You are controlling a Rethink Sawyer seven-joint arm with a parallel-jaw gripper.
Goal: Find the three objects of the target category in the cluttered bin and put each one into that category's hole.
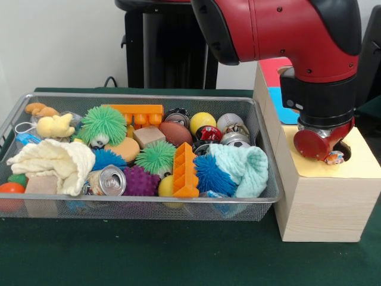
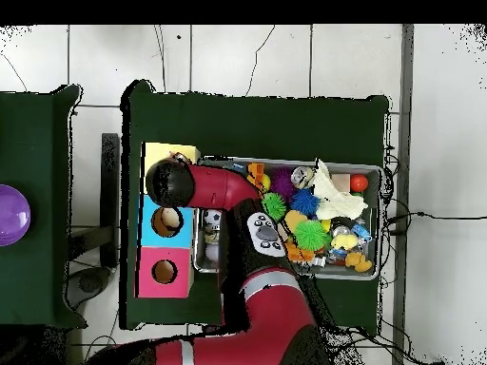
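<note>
Over the yellow hole [image 1: 344, 150] of the wooden box [image 1: 321, 205], the hand [image 1: 329, 156] is open by a small colourful object [image 1: 334, 158].

Front close, overhead high; shared bin [image 1: 262, 149]

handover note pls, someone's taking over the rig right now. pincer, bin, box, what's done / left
Pincer: down at the hole in the yellow section of the wooden box; a small multicoloured object shows right at it. Open; cannot tell whether the object is released.
Mesh bin: full of clutter: spiky balls, cans, sports balls, orange blocks, cloths.
Box: overhead view shows three sections, yellow, blue and pink, each with a hole; the arm covers the yellow hole.
Done: one drop apparently under way at yellow. Earlier drops not visible.
Left: confirm this drop, then search the bin for any remaining targets.
</note>
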